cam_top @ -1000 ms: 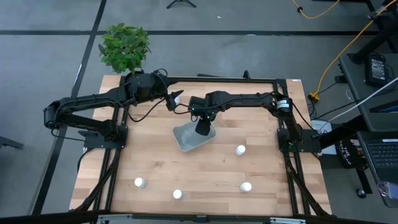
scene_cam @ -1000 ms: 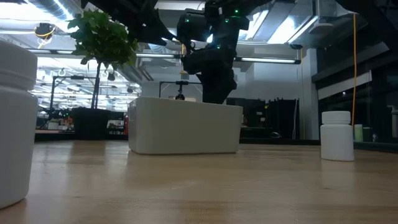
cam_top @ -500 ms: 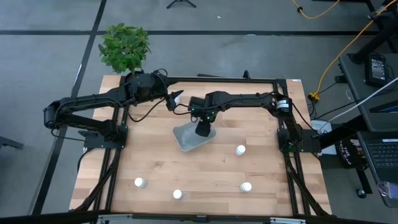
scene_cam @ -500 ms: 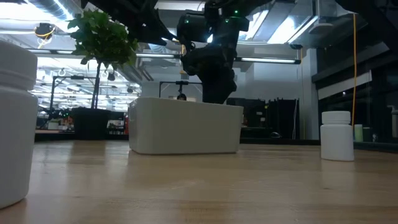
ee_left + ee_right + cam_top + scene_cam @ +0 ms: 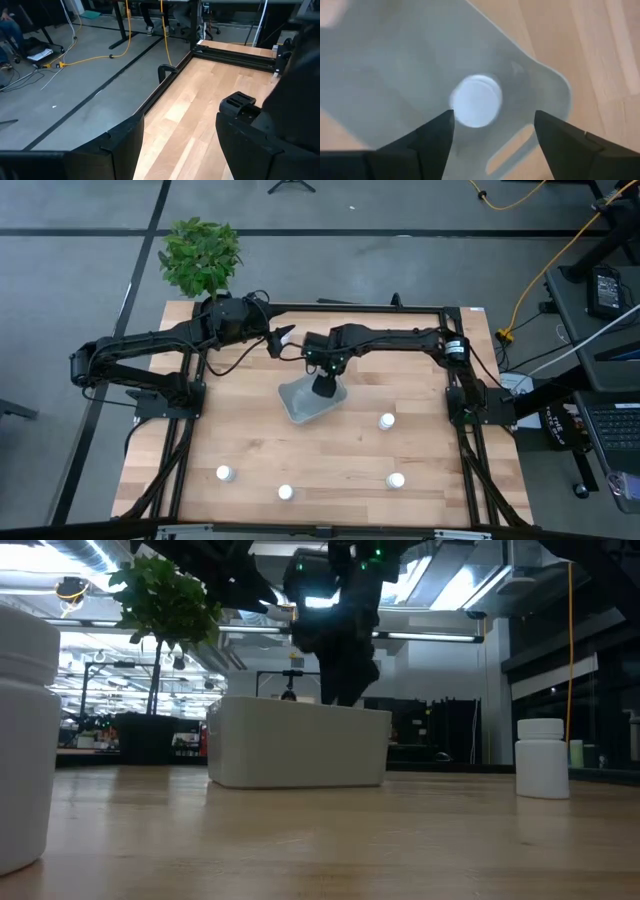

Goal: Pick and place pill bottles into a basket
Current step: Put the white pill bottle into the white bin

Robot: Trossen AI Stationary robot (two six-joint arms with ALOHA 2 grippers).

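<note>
The pale blue-grey basket (image 5: 310, 402) stands on the wooden table a little behind its middle. My right gripper (image 5: 323, 386) hangs over the basket, pointing down, open. In the right wrist view a white pill bottle (image 5: 476, 107) sits in the basket (image 5: 395, 65) below and between the parted fingers of my right gripper (image 5: 493, 118), cap up. Several more pill bottles stand on the table: one at the right (image 5: 386, 421) and three along the near side (image 5: 396, 480) (image 5: 286, 492) (image 5: 225, 473). My left gripper (image 5: 283, 338) waits open above the table's far side, holding nothing.
A green plant (image 5: 200, 255) stands off the table's far left corner. A black frame (image 5: 360, 308) runs round the table's edges. In the low view one bottle (image 5: 25, 740) stands close at the left and another (image 5: 542, 758) to the right of the basket (image 5: 297, 743).
My right gripper has risen a little over the basket, and its fingers have come apart and let go of the pill bottle, which now sits in the basket. The basket has kept its place.
</note>
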